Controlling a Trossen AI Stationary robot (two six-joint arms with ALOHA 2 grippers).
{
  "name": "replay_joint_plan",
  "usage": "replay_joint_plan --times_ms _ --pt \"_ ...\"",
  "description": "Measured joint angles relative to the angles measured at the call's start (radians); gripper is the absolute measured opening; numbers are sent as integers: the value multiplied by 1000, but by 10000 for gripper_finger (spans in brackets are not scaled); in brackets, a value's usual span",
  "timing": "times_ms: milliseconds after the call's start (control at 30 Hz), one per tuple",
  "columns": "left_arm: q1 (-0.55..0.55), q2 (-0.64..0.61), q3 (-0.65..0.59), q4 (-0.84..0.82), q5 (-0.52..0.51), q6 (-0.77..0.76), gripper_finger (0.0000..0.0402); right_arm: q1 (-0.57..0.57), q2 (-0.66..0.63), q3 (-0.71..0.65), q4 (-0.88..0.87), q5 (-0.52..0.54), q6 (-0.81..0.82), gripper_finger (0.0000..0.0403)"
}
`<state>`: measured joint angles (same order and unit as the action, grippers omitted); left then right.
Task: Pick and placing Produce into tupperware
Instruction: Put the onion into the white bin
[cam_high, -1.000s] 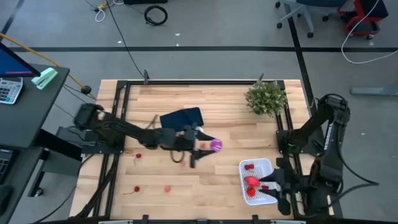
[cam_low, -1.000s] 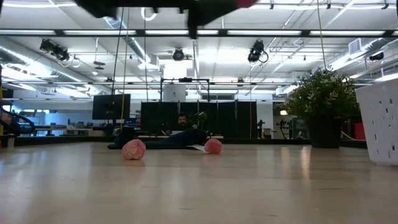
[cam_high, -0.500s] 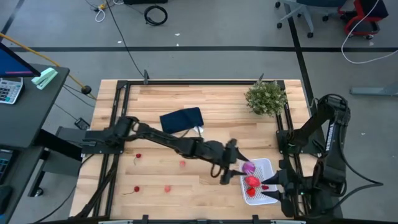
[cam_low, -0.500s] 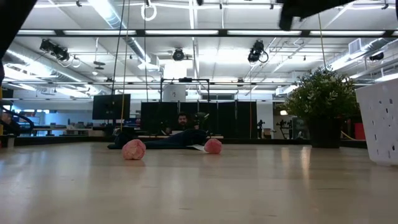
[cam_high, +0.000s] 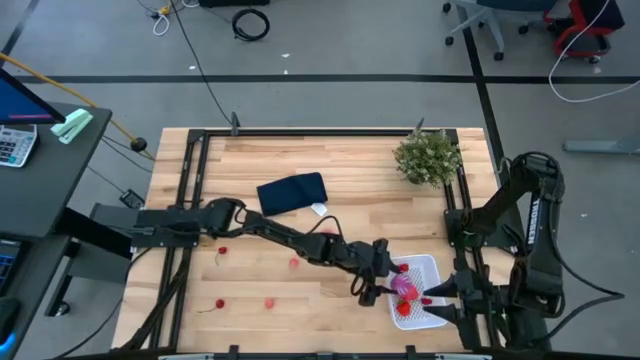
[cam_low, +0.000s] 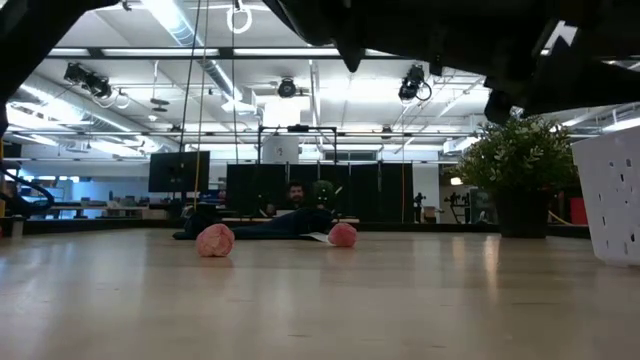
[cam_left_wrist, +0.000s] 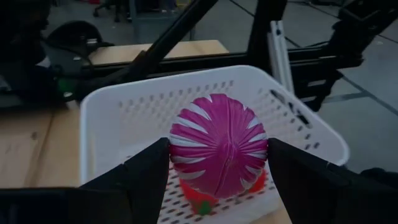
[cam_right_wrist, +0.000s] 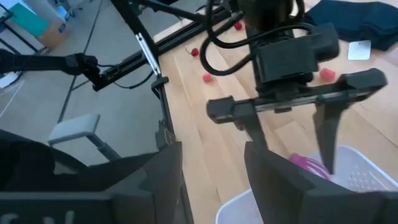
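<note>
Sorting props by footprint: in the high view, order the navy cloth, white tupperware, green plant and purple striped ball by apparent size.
1. white tupperware, largest
2. green plant
3. navy cloth
4. purple striped ball, smallest, in the left end effector

The left arm (cam_high: 290, 238) lies slantwise across mid-table, its gripper (cam_high: 392, 283) over the tupperware (cam_high: 430, 268), blocking entry from above there; red fruit (cam_high: 404, 307) fills part of the floor. The right gripper (cam_high: 450, 300) crowds the tupperware's outer edge. Bare wood lies along the near-left table (cam_high: 300, 310), dotted only by small bits (cam_high: 269, 301); cloth (cam_high: 291, 193) and plant (cam_high: 428, 156) occupy the far side.
</note>
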<state>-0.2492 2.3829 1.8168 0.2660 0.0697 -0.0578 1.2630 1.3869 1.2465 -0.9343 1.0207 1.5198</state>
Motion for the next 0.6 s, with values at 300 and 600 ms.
replay_joint_plan --times_ms 300,600 --pt "17 3 0 -16 0 76 270 -30 36 0 56 1 2 183" --pt "14 3 0 -26 0 154 272 -31 81 0 153 -5 2 183"
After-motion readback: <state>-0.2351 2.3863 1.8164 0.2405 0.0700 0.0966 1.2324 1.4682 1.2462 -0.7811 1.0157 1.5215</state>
